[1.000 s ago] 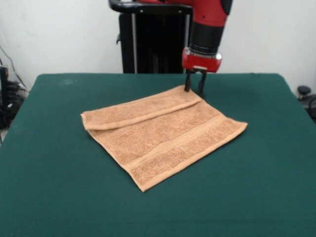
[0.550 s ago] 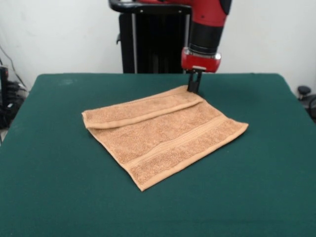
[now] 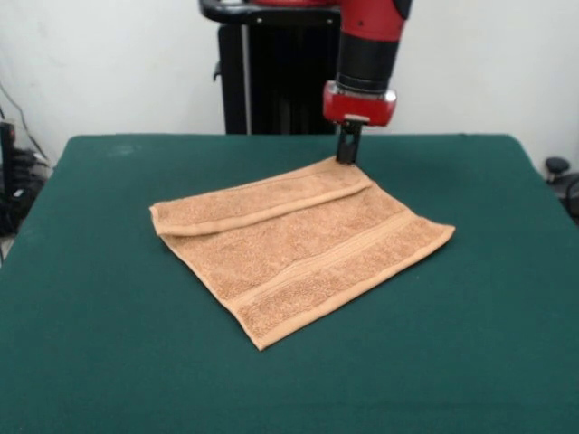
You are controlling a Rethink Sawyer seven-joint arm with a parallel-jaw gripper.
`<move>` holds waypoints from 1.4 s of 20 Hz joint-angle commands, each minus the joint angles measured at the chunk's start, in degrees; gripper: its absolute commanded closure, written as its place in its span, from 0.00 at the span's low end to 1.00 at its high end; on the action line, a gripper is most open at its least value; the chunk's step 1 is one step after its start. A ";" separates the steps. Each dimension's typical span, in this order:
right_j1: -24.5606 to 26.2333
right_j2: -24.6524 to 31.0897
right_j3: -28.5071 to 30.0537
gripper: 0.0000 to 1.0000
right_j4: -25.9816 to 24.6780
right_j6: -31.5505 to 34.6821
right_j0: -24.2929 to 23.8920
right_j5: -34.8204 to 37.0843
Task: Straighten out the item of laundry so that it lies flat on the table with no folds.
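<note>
The towel [image 3: 298, 251] lies in the middle of the green table [image 3: 109, 362], its nearest corner pointing to the camera. It looks soft, light and limp, so I think it will bend and drag, not slide as one piece. A strip along its far edge is folded over onto the rest. The best grip seems the far corner of this fold. There the gripper [image 3: 346, 159] stands, fingers together, seemingly pinching that corner; the real contact is hard to see
</note>
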 commanded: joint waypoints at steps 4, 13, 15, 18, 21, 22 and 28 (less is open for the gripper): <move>-7.13 8.08 5.16 1.00 -6.78 6.41 -7.28 3.28; -6.40 7.15 5.83 1.00 -9.23 6.98 -7.89 1.47; -6.21 6.92 5.33 1.00 -9.03 6.99 -7.69 1.63; -6.13 6.83 4.68 1.00 -9.20 6.51 -8.02 2.23; -5.90 6.65 4.29 1.00 -9.40 6.29 -8.42 2.62; -5.89 6.53 4.15 1.00 -9.52 6.15 -8.52 2.76; -6.17 7.18 2.51 1.00 -10.28 4.61 -10.26 5.92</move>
